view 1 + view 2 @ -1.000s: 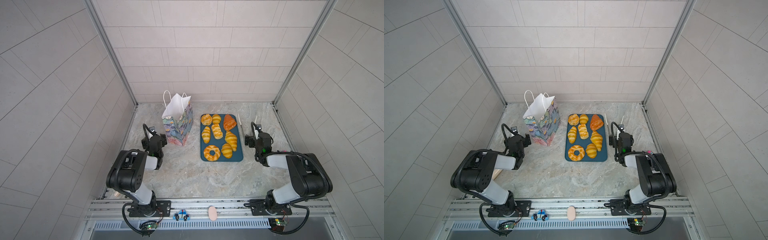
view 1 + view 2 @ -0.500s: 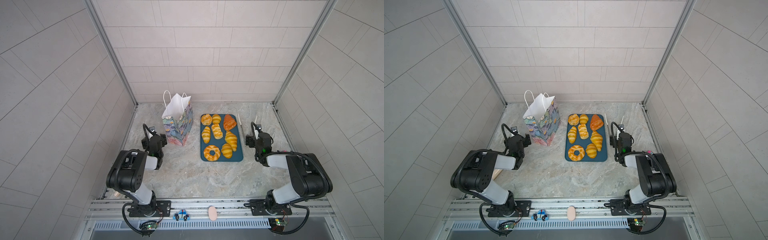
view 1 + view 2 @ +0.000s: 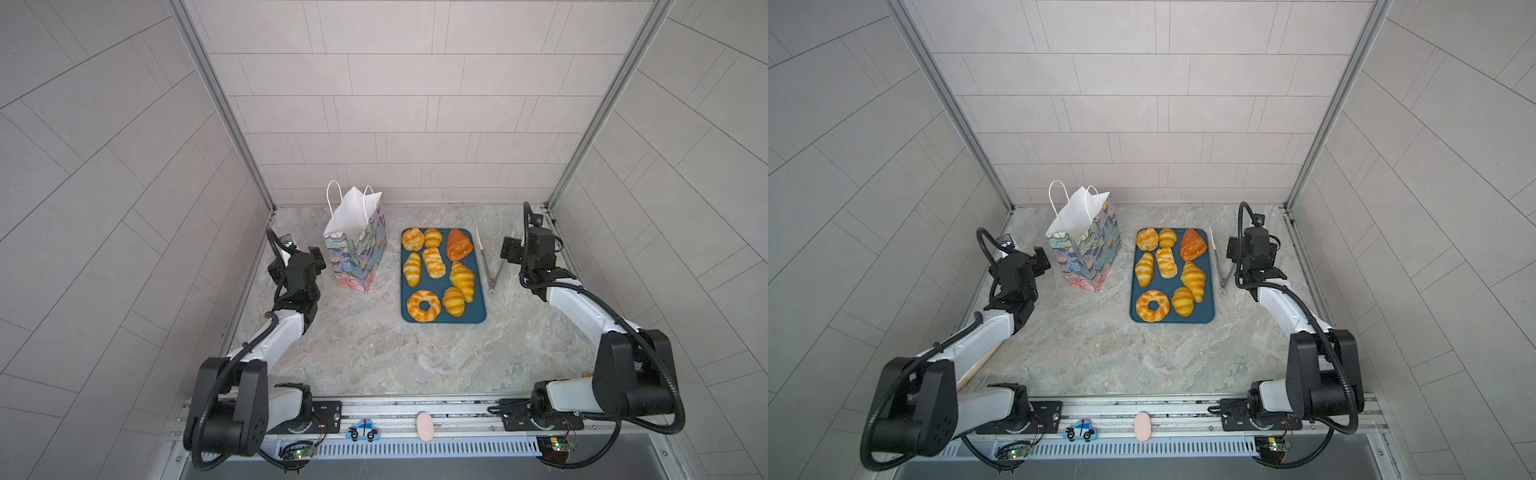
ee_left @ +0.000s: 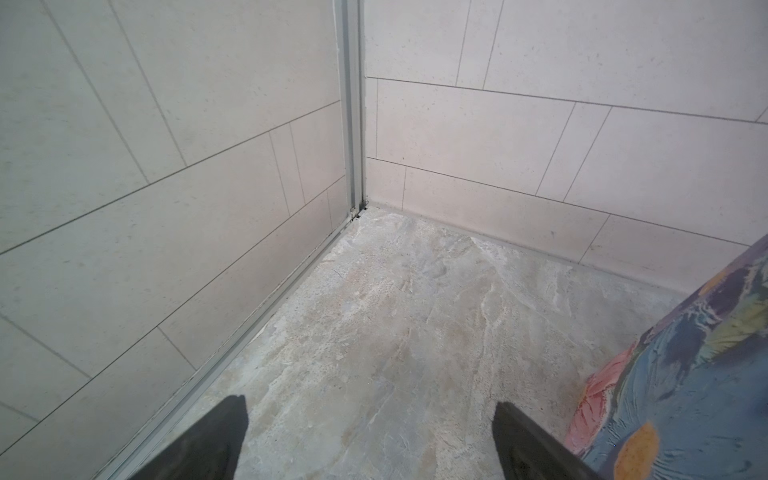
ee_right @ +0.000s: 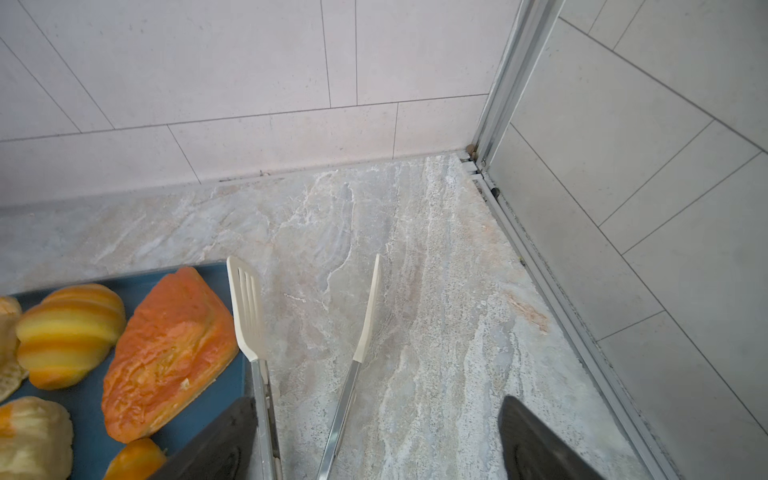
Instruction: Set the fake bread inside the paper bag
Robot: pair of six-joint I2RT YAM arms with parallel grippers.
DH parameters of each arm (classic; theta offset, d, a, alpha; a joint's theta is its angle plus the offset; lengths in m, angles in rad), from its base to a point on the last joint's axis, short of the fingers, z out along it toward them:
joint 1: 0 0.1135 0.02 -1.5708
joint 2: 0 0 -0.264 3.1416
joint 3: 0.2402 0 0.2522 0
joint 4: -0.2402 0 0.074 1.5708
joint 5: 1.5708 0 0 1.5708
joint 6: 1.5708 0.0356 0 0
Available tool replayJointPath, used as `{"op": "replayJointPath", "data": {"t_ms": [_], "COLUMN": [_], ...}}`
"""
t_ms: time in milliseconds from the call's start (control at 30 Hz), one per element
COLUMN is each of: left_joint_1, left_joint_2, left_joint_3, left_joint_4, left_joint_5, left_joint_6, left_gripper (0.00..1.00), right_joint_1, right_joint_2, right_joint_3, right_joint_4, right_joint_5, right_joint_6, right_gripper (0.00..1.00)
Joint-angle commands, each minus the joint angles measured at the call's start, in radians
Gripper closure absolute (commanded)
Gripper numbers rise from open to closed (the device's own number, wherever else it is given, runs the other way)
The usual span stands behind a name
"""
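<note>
Left pincer [image 4: 370, 419] gapes beside the paper bag [image 3: 357, 253]; right pincer [image 5: 376, 419], wide, seemingly straddles the tongs [image 5: 247, 307].

On my left wrist feed the left gripper [image 4: 370, 444] hangs with its dark jaws spread wide, and only marbled tabletop [image 4: 395, 299] shows between them. The paper bag [image 4: 685, 395] shows its flowered side just beside one jaw. Ahead, the tiled walls [image 4: 166, 145] meet at a metal post [image 4: 352, 104].

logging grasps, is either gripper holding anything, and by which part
Nothing is held. The left gripper and right gripper are both open; the tongs lie ungripped near the right one.
</note>
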Motion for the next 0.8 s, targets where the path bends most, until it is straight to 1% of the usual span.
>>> {"op": "replayJointPath", "data": {"t_ms": [0,67,133,200,300,400,533,600,767], "left_joint_1": [0.008,0.013,0.021,0.024,0.024,0.025,0.024,0.021,0.001], "left_joint_2": [-0.058,-0.093,-0.127,-0.153,-0.167,-0.163,-0.1,-0.054,0.037], "left_joint_3": [0.062,0.11,0.163,0.224,0.338,0.449,0.618,0.69,0.794], "left_joint_4": [-0.236,-0.322,-0.398,-0.467,-0.593,-0.693,-0.82,-0.869,-0.92], "left_joint_5": [-0.034,-0.028,0.012,0.045,0.091,0.179,0.307,0.391,0.455], "left_joint_6": [-0.078,-0.096,-0.106,-0.102,-0.08,-0.064,-0.057,-0.025,-0.001], "left_gripper": [0.0,0.0,0.0,0.0,0.0,0.0,0.0,0.01,0.06], "right_joint_1": [-0.005,-0.006,-0.007,-0.007,-0.006,-0.006,-0.006,-0.01,-0.017], "right_joint_2": [0.009,0.045,0.087,0.119,0.164,0.2,0.22,0.221,0.213], "right_joint_3": [0.104,0.179,0.257,0.311,0.372,0.411,0.43,0.432,0.42], "right_joint_4": [-0.251,-0.33,-0.397,-0.429,-0.466,-0.504,-0.543,-0.55,-0.548], "right_joint_5": [0.022,0.002,-0.022,-0.032,-0.056,-0.088,-0.09,-0.084,-0.078], "right_joint_6": [0.09,0.09,0.08,0.072,0.065,0.046,0.018,0.017,0.048], "right_gripper": [0.07,0.08,0.08,0.11,0.11,0.12,0.12,0.12,0.12]}}
